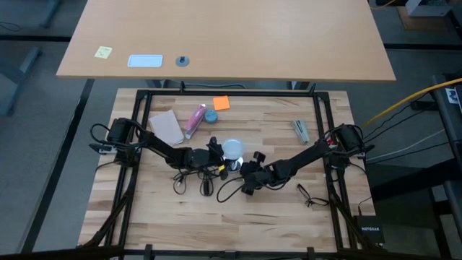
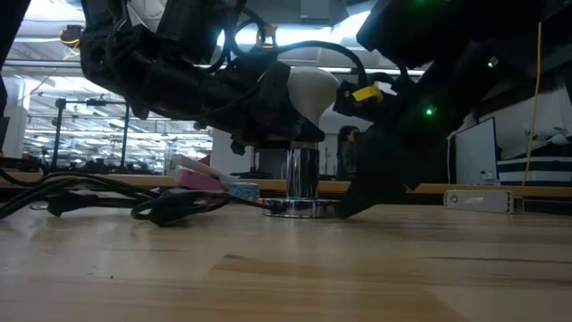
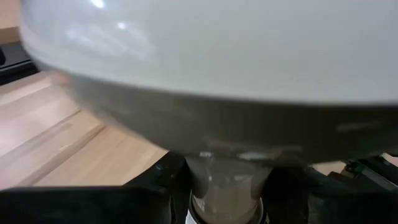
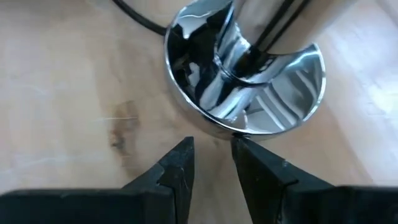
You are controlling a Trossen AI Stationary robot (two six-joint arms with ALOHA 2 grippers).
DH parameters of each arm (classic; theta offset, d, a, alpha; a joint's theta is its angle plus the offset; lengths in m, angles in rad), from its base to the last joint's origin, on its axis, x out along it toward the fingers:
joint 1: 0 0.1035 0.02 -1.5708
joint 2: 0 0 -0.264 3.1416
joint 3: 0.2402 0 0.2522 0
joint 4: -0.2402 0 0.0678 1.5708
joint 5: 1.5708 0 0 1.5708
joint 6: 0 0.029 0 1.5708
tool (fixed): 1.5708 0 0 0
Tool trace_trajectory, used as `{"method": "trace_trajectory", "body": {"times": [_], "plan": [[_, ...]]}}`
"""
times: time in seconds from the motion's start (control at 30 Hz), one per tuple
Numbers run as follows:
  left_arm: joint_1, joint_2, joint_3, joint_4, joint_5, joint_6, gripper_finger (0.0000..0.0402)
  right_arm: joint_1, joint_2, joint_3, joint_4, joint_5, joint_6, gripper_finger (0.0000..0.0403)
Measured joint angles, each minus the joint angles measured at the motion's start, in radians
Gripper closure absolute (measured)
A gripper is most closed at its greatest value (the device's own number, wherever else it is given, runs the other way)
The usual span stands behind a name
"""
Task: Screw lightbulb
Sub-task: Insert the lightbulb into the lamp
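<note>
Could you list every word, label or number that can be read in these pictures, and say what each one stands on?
"NETGEAR": on the small black box on the floor by the table's right corner, high view; tiny, only just readable.
Yellow sticky note on the far desk: marks too small to read.
Pink tube on the table: print too small to read.
Lightbulb: no visible text.

Past your tabletop's far edge you've got a tan desk with a yellow sticky note and a white card on it. Grey floor all around, a yellow cable off to the right. Low down, the room behind shows bright ceiling lights and a whiteboard.
</note>
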Motion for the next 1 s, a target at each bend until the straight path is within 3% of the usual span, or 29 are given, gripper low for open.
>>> {"method": "trace_trajectory", "body": {"times": [0.23,0.67,0.9,1.0], "plan": [[0.001,0.0,0.0,0.0,-0.009,0.003,0.026,-0.03,0.0,0.0,-0.018,0.064,-0.038,0.0282],[0.001,-0.001,0.0,-0.002,-0.009,0.026,0.026,-0.099,-0.001,-0.001,-0.021,0.064,-0.181,0.0282],[0.001,-0.001,-0.001,-0.002,-0.002,0.027,0.026,-0.102,0.001,-0.001,-0.024,0.121,-0.225,0.0282],[-0.001,-0.001,0.0,0.0,0.006,0.023,0.026,-0.109,0.002,-0.001,-0.012,0.193,-0.249,0.0282]]}}
